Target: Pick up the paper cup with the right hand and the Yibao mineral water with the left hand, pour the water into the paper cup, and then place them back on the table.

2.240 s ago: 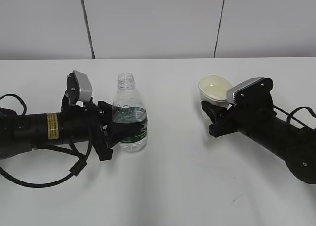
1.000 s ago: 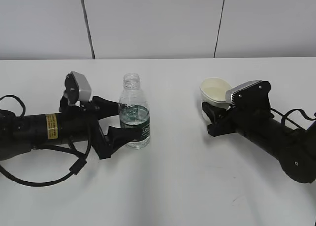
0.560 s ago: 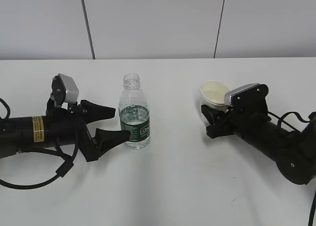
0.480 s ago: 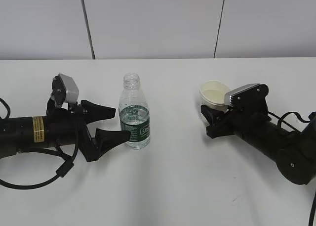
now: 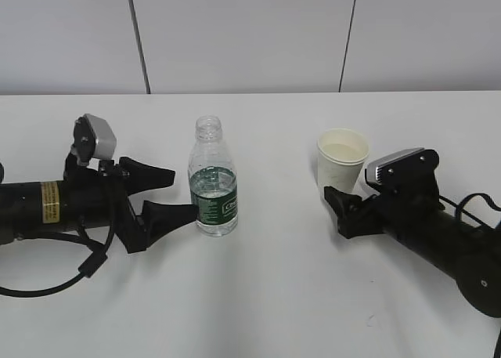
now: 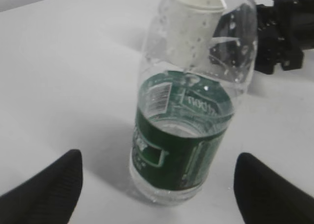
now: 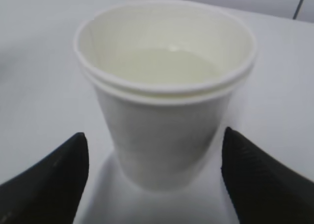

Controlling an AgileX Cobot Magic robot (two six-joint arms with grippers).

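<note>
The Yibao mineral water bottle (image 5: 213, 182), uncapped and part full, stands upright on the white table (image 5: 266, 295). My left gripper (image 5: 182, 193) lies just left of it, open, fingertips short of the bottle. In the left wrist view the bottle (image 6: 186, 136) stands ahead of the open gripper (image 6: 158, 158), untouched. The paper cup (image 5: 342, 156) stands upright on the table with water (image 7: 167, 64) in it. My right gripper (image 5: 344, 197) lies just in front of the cup, open. In the right wrist view the cup (image 7: 167, 121) stands ahead of the wide-open gripper (image 7: 154, 138), untouched.
A white panelled wall (image 5: 250, 37) runs behind the table's far edge. A black cable (image 5: 70, 276) loops on the table beside the left arm. The right arm's body (image 5: 446, 240) lies along the table at the right.
The left gripper opened, let go of the bottle and drew back left. The right gripper set the tilted cup upright on the table, opened and drew back toward the lower right.
</note>
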